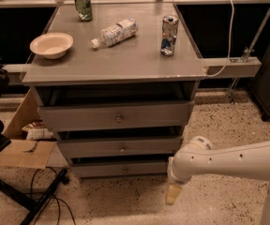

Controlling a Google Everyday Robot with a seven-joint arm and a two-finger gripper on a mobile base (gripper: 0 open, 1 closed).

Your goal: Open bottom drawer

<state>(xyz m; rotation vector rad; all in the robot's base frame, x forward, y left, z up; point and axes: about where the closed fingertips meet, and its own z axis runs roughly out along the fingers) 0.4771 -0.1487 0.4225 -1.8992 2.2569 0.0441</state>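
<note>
End effector (172, 194) near bottom drawer (121, 169)

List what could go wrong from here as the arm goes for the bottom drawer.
1. The gripper hangs near the floor, right of the bottom drawer and apart from its small knob; it may miss the knob or slip off it.
2. The middle drawer's knob sits just above, so the wrong drawer could get pulled.
3. A hard tug might jolt the cabinet and topple the upright can or roll the lying bottle.
</note>
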